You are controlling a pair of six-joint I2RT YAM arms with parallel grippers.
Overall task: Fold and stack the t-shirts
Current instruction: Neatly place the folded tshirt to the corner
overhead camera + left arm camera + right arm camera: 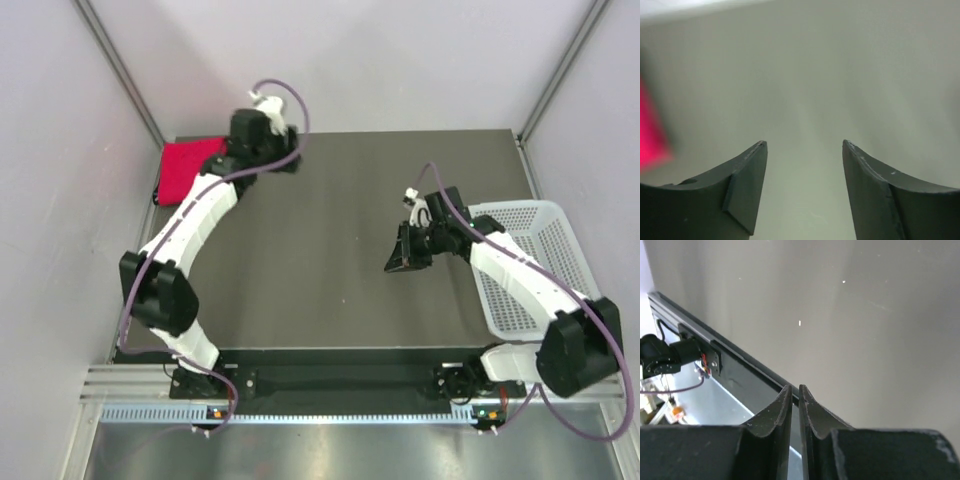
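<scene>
The left gripper [805, 145] is seen with its two dark fingers [747, 182] spread wide apart, and nothing is held between them; only the bare grey surface of the table [840, 75] is shown beneath. A blurred patch of the red-pink t-shirt [650, 132] is caught at the left edge of that wrist view. The right gripper [795, 388] is drawn together until only a thin slit is left between its fingers [777, 412], and nothing is gripped there. Beyond its tips the table's near edge and a black fixture with a purple cable [670, 357] are seen. In the overhead view the left arm [195, 220] is stretched to the far left corner of the table [330, 300], where its wrist is held just beside the red-pink t-shirt [188, 170]. The shirt is laid there as a flat, folded rectangle. The right gripper [405, 255] is held over the table right of centre, well apart from the shirt. A white perforated basket [540, 260] is placed at the table's right edge, beside the right arm [520, 275].
</scene>
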